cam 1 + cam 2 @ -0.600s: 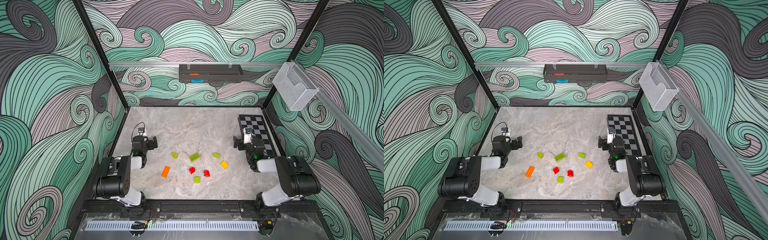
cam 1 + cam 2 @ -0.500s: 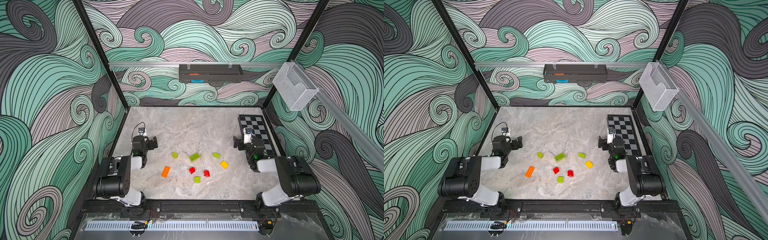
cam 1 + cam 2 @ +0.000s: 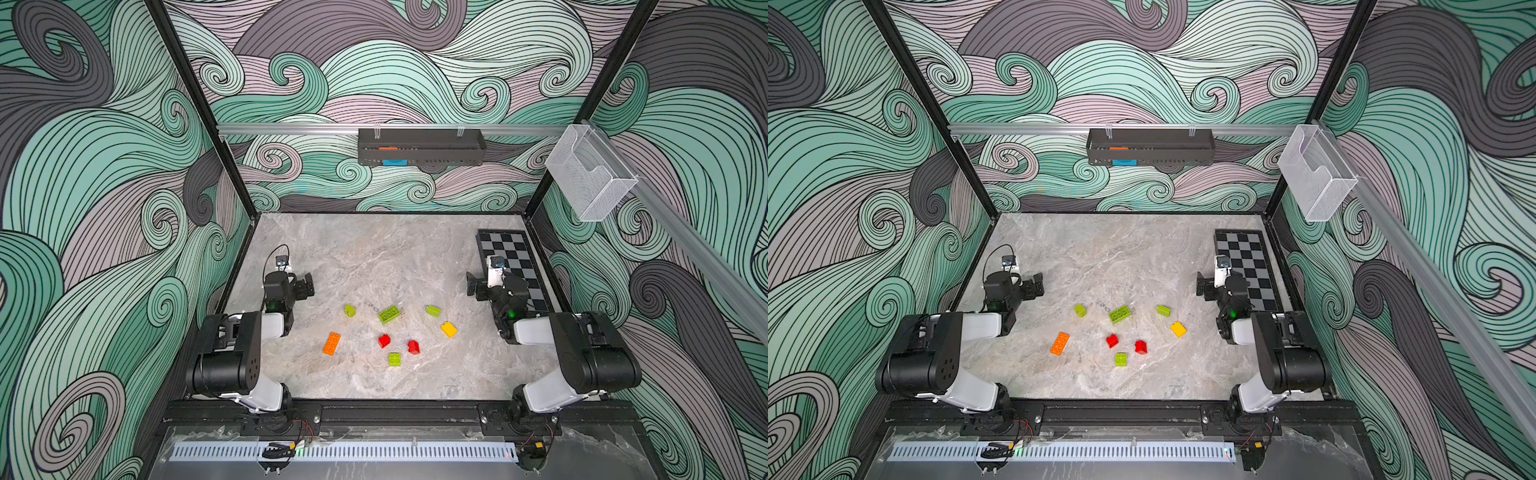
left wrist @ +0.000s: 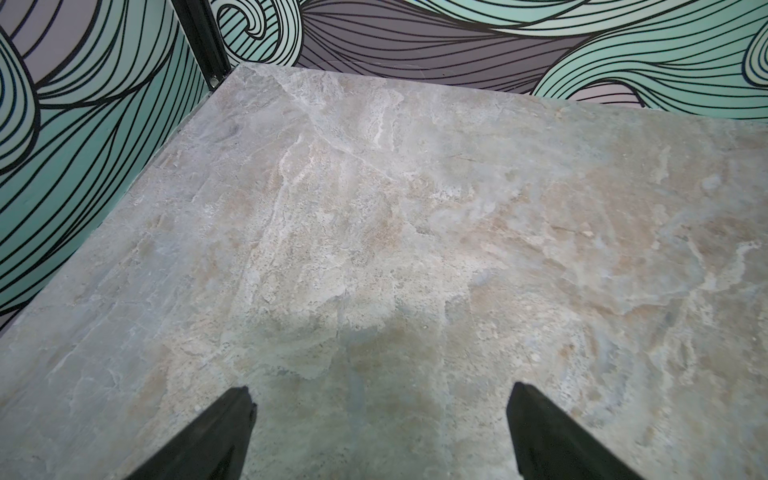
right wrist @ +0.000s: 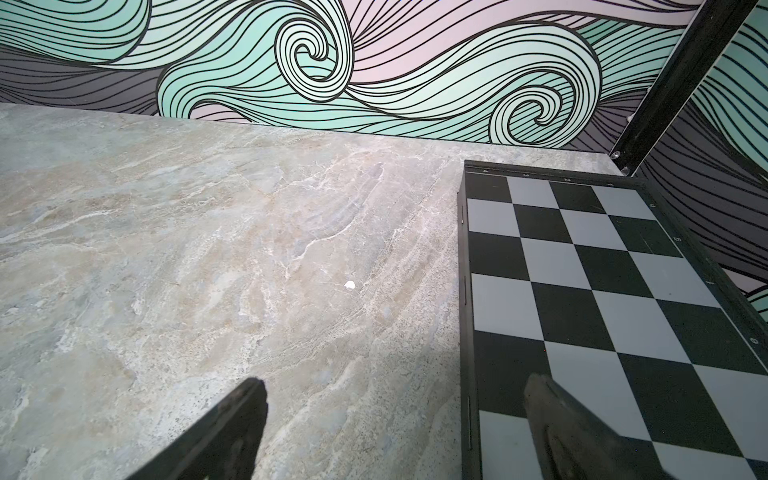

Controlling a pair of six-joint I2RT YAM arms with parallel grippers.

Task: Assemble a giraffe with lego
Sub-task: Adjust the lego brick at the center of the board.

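The lego lies loose in the middle of the marble table, seen in both top views: several lime green bricks (image 3: 390, 314) (image 3: 1120, 314), two red ones (image 3: 384, 340) (image 3: 413, 347), a yellow one (image 3: 449, 329) and a long orange one (image 3: 331, 343). No brick is joined to another, and no giraffe is in view. My left gripper (image 3: 305, 284) (image 4: 380, 399) hovers open over bare marble, left of the bricks. My right gripper (image 3: 473, 286) (image 5: 395, 386) is open too, right of them, at the edge of the chequered board. Neither wrist view shows a brick.
A black-and-grey chequered board (image 3: 513, 266) (image 5: 582, 270) lies along the right wall. A dark shelf (image 3: 419, 145) hangs on the back wall and a clear bin (image 3: 590, 178) on the right rail. Patterned walls enclose three sides.
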